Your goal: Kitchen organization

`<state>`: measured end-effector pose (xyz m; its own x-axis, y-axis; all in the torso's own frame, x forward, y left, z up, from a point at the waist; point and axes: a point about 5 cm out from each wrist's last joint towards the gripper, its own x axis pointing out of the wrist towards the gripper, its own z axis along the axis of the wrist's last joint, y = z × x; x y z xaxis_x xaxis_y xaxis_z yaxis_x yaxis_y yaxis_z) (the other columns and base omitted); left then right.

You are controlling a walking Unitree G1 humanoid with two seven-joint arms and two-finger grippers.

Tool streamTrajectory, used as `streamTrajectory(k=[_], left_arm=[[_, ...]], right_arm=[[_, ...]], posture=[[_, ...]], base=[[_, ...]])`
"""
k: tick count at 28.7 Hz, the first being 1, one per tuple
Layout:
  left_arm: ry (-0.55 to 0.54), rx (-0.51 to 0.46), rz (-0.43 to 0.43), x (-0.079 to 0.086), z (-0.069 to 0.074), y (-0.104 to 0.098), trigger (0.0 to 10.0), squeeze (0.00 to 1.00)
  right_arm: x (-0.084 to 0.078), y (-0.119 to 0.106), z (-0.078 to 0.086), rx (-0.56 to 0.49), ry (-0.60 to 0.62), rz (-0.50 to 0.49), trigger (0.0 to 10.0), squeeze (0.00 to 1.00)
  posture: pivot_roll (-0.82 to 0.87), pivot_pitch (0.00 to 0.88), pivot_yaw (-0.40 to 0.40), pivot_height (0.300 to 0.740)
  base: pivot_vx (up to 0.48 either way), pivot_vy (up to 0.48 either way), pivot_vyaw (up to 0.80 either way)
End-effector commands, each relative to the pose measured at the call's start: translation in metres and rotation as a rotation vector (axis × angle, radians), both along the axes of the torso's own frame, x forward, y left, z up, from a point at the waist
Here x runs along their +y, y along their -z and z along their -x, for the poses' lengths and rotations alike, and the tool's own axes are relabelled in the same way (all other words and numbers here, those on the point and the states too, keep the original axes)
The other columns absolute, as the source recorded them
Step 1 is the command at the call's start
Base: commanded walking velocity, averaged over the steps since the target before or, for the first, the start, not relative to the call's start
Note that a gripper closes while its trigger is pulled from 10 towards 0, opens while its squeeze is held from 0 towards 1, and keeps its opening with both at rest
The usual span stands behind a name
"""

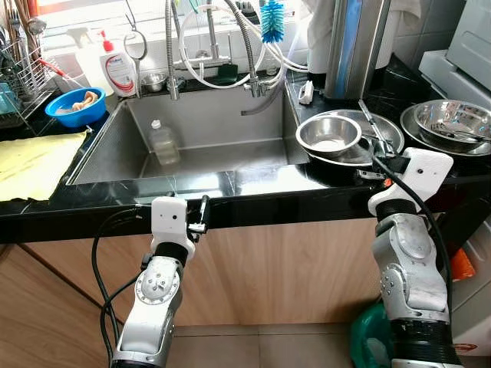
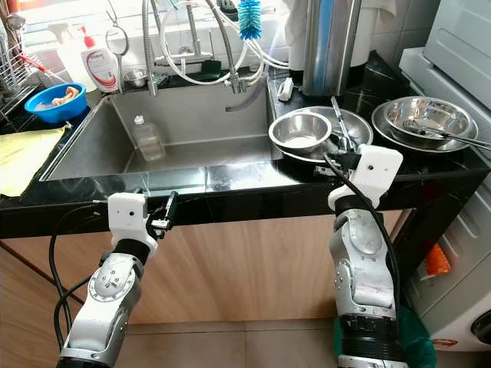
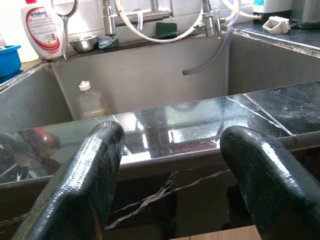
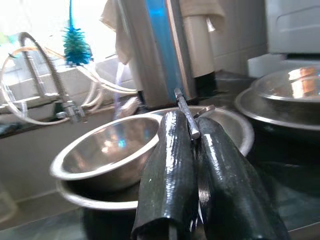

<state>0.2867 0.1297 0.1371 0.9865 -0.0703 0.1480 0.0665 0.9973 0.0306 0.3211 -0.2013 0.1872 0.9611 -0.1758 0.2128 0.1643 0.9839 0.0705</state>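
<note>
At right of the frame, the right gripper is clenching a metal utensil over the steel bowls. The left gripper is released at the counter edge.

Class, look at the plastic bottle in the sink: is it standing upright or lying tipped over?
Upright. The plastic bottle stands on the sink floor, white cap on top.

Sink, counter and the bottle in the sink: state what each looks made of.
Sink: brushed stainless steel by its look, dull grey with soft reflections. Counter: polished black stone, probably marble or granite, glossy with thin white veins. Bottle: clear plastic, it seems, see-through with a white cap.
</note>
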Motion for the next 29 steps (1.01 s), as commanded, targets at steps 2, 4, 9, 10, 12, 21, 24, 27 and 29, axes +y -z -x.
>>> streamTrajectory(k=[2, 4, 9, 10, 12, 21, 24, 27, 29], left_arm=[[-0.009, -0.007, -0.027, 0.003, -0.001, -0.001, 10.0, 0.00], [-0.009, -0.007, -0.028, 0.003, -0.001, -0.001, 10.0, 0.00], [-0.008, -0.008, -0.029, 0.003, -0.001, -0.001, 10.0, 0.00], [-0.009, -0.008, -0.029, 0.003, -0.001, -0.001, 10.0, 0.00], [-0.011, -0.010, -0.029, 0.003, -0.001, -0.002, 10.0, 0.00], [-0.017, -0.011, -0.026, 0.004, -0.001, -0.002, 10.0, 0.00], [-0.016, -0.017, -0.016, 0.002, -0.003, -0.003, 10.0, 0.00], [-0.018, -0.032, 0.000, 0.001, -0.006, -0.007, 10.0, 0.00], [-0.032, -0.045, 0.013, 0.002, -0.008, -0.009, 10.0, 0.00]], right_arm=[[-0.004, -0.002, -0.002, 0.007, 0.038, 0.001, 10.0, 0.00], [-0.003, -0.003, -0.002, 0.007, 0.032, 0.019, 10.0, 0.00], [0.007, 0.001, -0.005, 0.033, -0.018, 0.030, 10.0, 0.00], [0.008, 0.002, -0.006, 0.039, -0.023, 0.030, 10.0, 0.00], [0.012, 0.004, -0.006, 0.048, -0.053, 0.031, 10.0, 0.00], [0.022, -0.017, -0.006, -0.063, -0.123, 0.072, 10.0, 0.00], [0.022, -0.026, -0.004, -0.103, -0.121, 0.133, 10.0, 0.00], [0.023, -0.028, 0.004, -0.140, -0.133, 0.169, 10.0, 0.00], [0.026, -0.023, 0.011, -0.134, -0.159, 0.220, 10.0, 0.00]], posture=[[-0.18, 0.000, 0.120, 0.740], [-0.18, 0.000, 0.121, 0.740], [-0.18, 0.000, 0.121, 0.740], [-0.18, 0.000, 0.121, 0.740], [-0.17, 0.000, 0.119, 0.740], [-0.18, 0.000, 0.116, 0.740], [-0.18, 0.000, 0.115, 0.740], [-0.18, 0.000, 0.115, 0.740], [-0.18, 0.000, 0.115, 0.740]], base=[[0.000, 0.000, 0.00], [0.000, 0.000, 0.00], [0.000, 0.000, 0.00], [0.000, 0.000, 0.00], [0.000, 0.000, 0.00], [0.000, 0.000, 0.00], [0.000, 0.000, 0.00], [0.000, 0.000, 0.00], [0.000, 0.000, 0.00]])
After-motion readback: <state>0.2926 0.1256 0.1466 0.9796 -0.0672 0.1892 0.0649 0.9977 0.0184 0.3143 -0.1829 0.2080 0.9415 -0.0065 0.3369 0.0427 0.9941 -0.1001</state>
